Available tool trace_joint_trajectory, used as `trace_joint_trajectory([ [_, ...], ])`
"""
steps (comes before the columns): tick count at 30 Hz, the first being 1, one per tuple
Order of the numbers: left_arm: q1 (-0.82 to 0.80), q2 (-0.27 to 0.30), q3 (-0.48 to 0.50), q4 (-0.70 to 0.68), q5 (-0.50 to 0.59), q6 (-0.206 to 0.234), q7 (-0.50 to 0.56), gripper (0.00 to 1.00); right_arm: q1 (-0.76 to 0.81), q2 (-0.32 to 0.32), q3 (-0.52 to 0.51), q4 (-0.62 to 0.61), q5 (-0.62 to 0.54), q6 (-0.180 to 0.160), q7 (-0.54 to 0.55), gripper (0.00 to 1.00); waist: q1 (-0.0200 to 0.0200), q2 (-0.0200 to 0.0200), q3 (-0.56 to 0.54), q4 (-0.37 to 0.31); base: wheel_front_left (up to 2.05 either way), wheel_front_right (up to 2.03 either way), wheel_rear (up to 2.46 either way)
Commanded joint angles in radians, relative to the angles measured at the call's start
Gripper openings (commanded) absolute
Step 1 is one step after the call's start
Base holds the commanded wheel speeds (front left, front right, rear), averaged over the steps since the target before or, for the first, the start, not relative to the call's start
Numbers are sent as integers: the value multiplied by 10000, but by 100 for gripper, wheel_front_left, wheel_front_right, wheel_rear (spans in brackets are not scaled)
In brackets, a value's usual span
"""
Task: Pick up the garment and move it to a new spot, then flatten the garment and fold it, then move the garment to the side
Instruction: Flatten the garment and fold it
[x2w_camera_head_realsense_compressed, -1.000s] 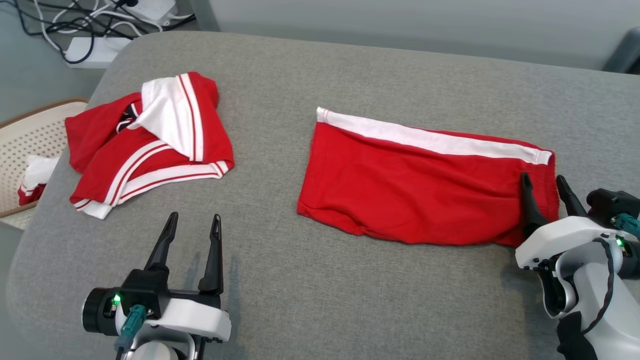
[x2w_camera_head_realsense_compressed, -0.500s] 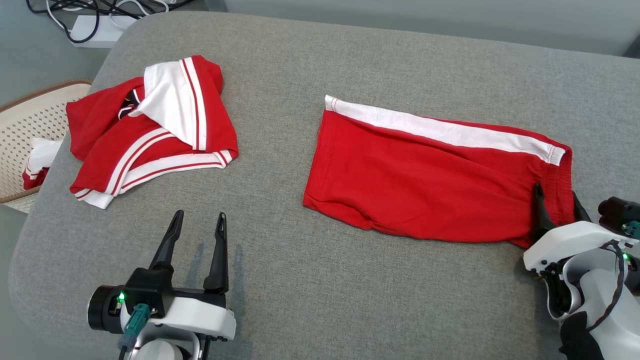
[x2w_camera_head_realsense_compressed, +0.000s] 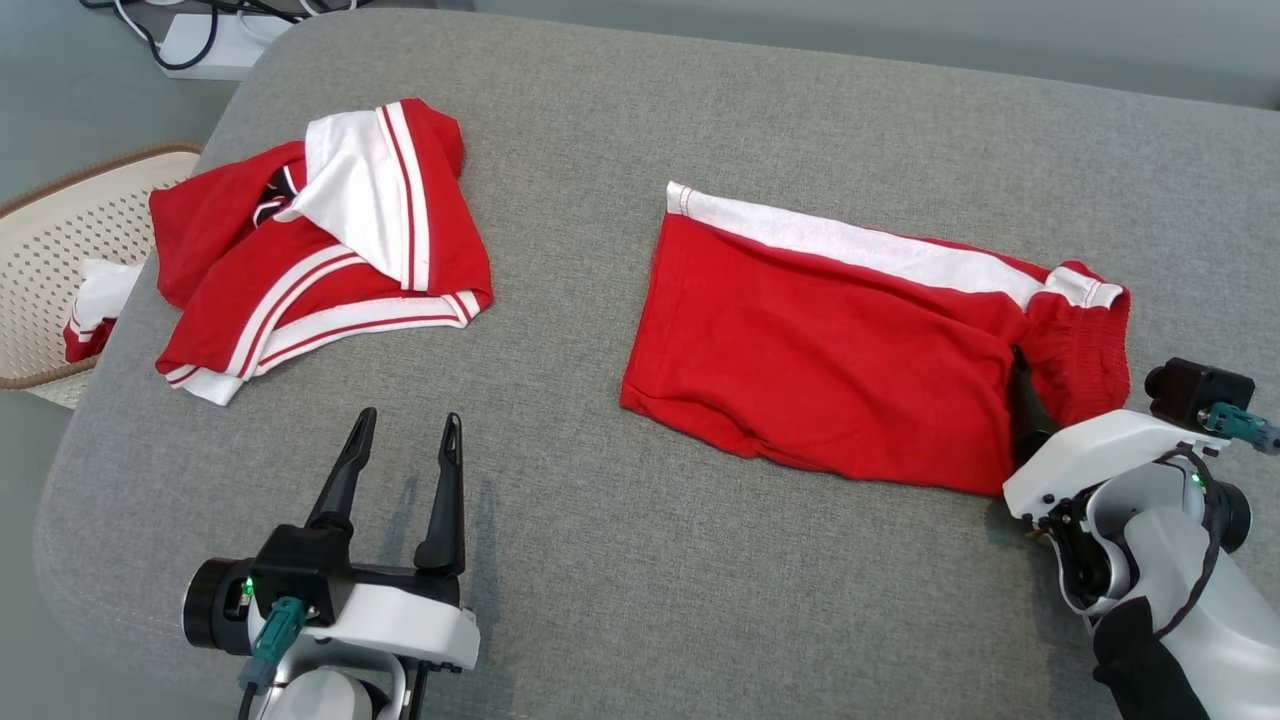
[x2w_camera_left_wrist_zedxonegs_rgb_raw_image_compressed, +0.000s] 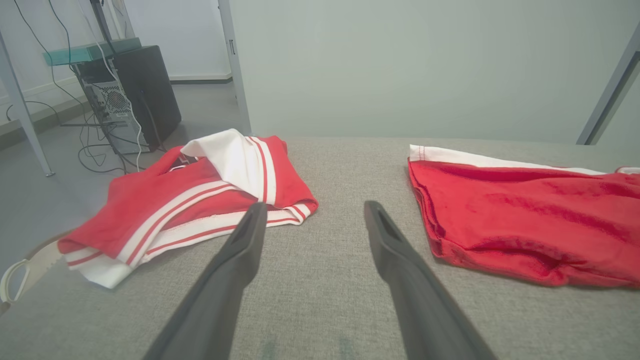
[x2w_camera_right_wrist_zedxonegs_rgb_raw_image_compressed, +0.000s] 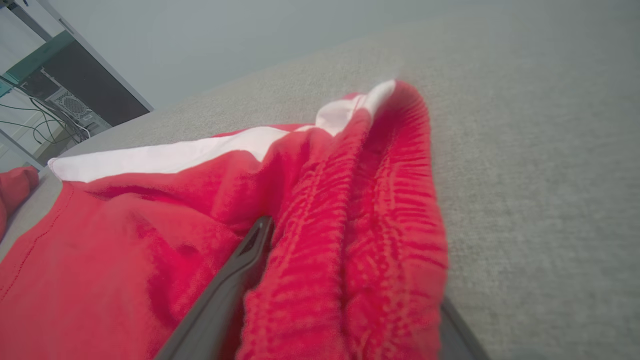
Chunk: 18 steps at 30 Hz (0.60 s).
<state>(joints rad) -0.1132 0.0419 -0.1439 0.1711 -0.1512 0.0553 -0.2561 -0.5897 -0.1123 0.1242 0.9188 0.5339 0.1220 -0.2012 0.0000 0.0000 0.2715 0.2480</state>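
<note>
- The red shorts (x2w_camera_head_realsense_compressed: 830, 370) with a white side stripe lie mostly flat on the right half of the grey counter (x2w_camera_head_realsense_compressed: 640, 600).
- The right pincer (x2w_camera_head_realsense_compressed: 1052, 365) has its fingers apart, straddling the bunched waistband at the shorts' right end. One finger lies on the cloth and the other is hidden past the fold.
- The left pincer (x2w_camera_head_realsense_compressed: 410, 416) is spread wide and empty, near the counter's front left.
- A crumpled red-and-white top (x2w_camera_head_realsense_compressed: 320, 260) sits at the far left, beside a basket (x2w_camera_head_realsense_compressed: 40, 250).
</note>
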Motion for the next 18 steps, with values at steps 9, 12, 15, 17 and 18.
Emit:
trace_joint_trajectory([
  [9,-353,84,282,-289,-87,22,-57,100,230,-66,1139,8,1109,87,-18,0,0,0,-71,-116,0,0,0],
  [12,-338,84,313,-307,-72,29,-57,100,198,-308,1102,-33,1303,87,-242,0,0,0,-154,-301,0,0,0],
  [15,-330,84,336,-303,-85,6,-57,100,210,-554,1074,-90,1503,87,-351,0,0,0,-245,-505,0,0,0],
  [17,-335,84,321,-297,-106,-3,-57,100,235,-743,1019,-141,1637,87,-407,0,0,0,-316,-633,0,0,0],
  [18,-336,83,313,-290,-114,1,-57,100,248,-865,1022,-172,1650,87,-433,0,0,0,-352,-694,0,0,0],
])
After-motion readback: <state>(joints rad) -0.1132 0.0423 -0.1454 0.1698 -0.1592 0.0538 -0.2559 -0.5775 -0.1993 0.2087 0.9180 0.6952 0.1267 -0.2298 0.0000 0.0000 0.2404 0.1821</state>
